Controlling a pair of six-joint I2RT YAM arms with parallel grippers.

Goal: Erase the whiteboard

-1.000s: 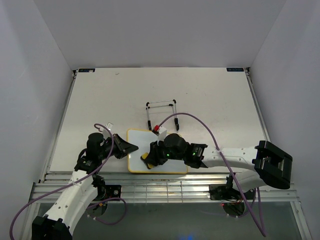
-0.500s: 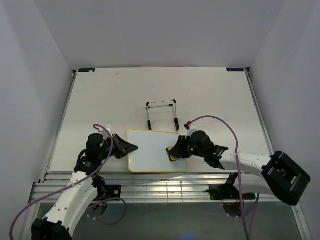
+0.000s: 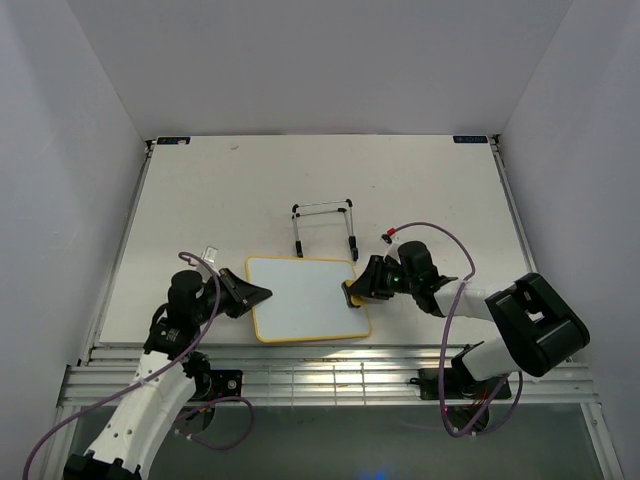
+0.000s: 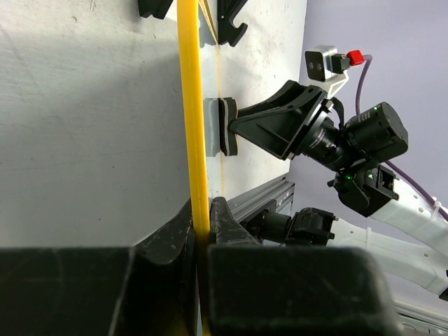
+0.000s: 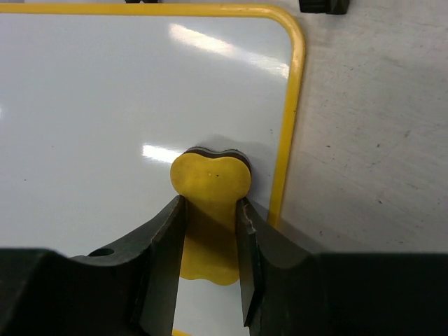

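The whiteboard [image 3: 305,298], white with a thin yellow frame, is tilted with its left edge raised off the table and its surface shows no marks. My left gripper [image 3: 257,296] is shut on the board's left edge; in the left wrist view the yellow frame [image 4: 192,126] runs between the jaws of the left gripper [image 4: 201,210]. My right gripper [image 3: 356,291] is shut on the yellow bone-shaped eraser [image 5: 210,203], which rests on the board [image 5: 105,105] near its right edge. The eraser also shows in the left wrist view [image 4: 220,126], pressed on the board.
A black wire easel stand [image 3: 323,226] stands just behind the board. The table's metal front rail [image 3: 330,358] runs close below the board. White walls enclose the table on three sides.
My right gripper has swept the eraser from the board's left-middle to its right edge. The board has turned slightly and shifted left. The right arm has swung out to the right.
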